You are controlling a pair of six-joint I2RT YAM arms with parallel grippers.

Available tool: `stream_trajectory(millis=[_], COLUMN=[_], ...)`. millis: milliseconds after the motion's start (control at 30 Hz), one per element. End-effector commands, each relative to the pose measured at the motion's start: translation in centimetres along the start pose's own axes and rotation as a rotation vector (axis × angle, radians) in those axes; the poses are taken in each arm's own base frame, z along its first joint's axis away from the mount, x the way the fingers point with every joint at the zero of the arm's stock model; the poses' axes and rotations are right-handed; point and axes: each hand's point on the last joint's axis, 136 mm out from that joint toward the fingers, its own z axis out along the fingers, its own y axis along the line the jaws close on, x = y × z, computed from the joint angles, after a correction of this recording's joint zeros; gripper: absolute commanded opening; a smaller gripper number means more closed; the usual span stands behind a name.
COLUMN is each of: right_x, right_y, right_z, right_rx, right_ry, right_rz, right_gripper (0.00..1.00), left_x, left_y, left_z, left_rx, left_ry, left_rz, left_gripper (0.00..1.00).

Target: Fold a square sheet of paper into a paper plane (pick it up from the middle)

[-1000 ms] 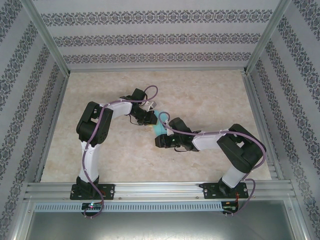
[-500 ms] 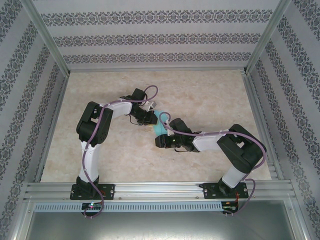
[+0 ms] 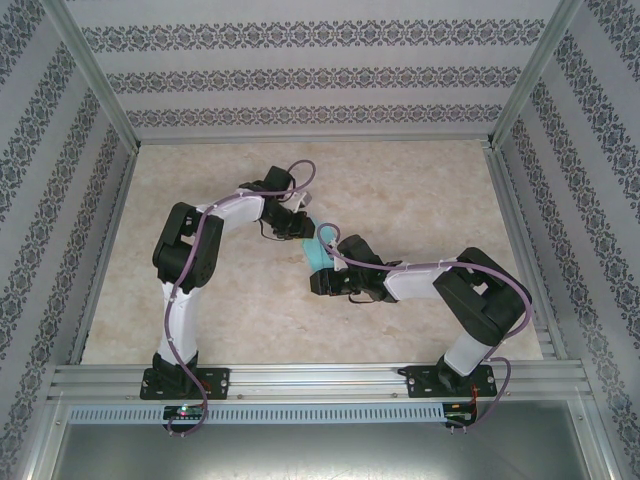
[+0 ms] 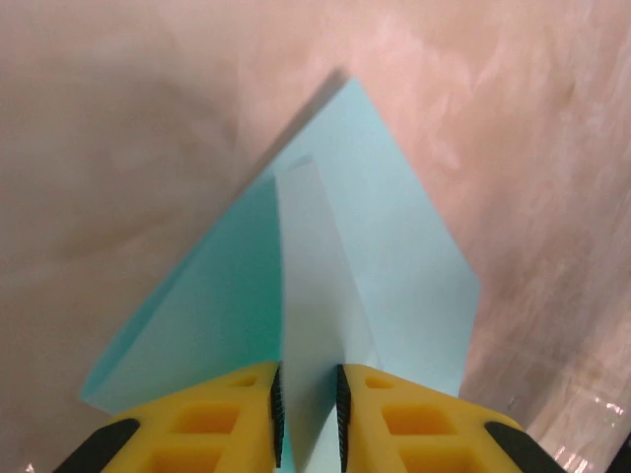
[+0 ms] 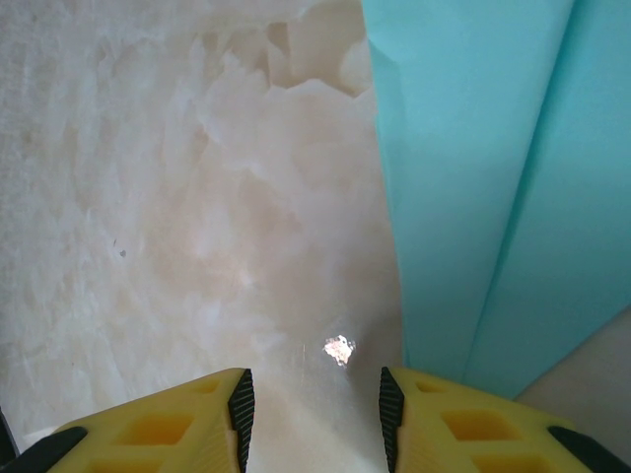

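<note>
The light, crease-prone paper plane (image 4: 399, 266) is lying ahead of the left gripper (image 4: 308, 404), its centre ridge (image 4: 314, 296), the likeliest hold, sitting between narrow jaws, grip unclear, while the right gripper (image 5: 311, 414) is hovering parted and empty just beside it.

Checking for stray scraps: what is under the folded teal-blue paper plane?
Beige marbled tabletop shows around the folded teal-blue paper plane. The patch beneath its wings is covered, so that cannot be checked.

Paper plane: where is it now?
In the top view the paper plane is at the middle of the table, between the two tools. Its ridge sits inside the left tool; the right tool is open beside it.
</note>
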Motion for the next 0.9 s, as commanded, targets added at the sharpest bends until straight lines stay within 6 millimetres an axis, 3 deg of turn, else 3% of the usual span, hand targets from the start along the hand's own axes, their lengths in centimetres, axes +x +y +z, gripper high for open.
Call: stream_trajectory(millis=[0,300,467,667,867], right_x=[7.0,6.8,6.8,6.7,6.6], right_y=[-4.0,-3.9,-3.8,-3.7,-3.6], right_z=[0.7,1.0,1.1,1.1,1.1], right_rx=[0.137,0.132,0.128,0.125,0.123], right_ry=[0.232,0.234,0.237,0.24,0.231], right_rz=[0.091,0.086,0.084,0.081,0.078], right_gripper=[0.41,0.41,0.41,0.41,0.41], left_x=[-1.4,-3.1,-2.5,-0.2,1.3], left_y=[-0.6,-0.3,-3.0,-6.8,-6.4], left_z=[-2.6,-7.5,-9.8,-8.1,-4.4], left_rx=[-0.044,-0.236,-0.193,-0.017,0.046], left_ry=[-0.043,-0.131,-0.176,-0.123,-0.055], left_rz=[0.032,0.084,0.097,0.097,0.062], left_gripper=[0.27,0.36,0.36,0.34,0.28])
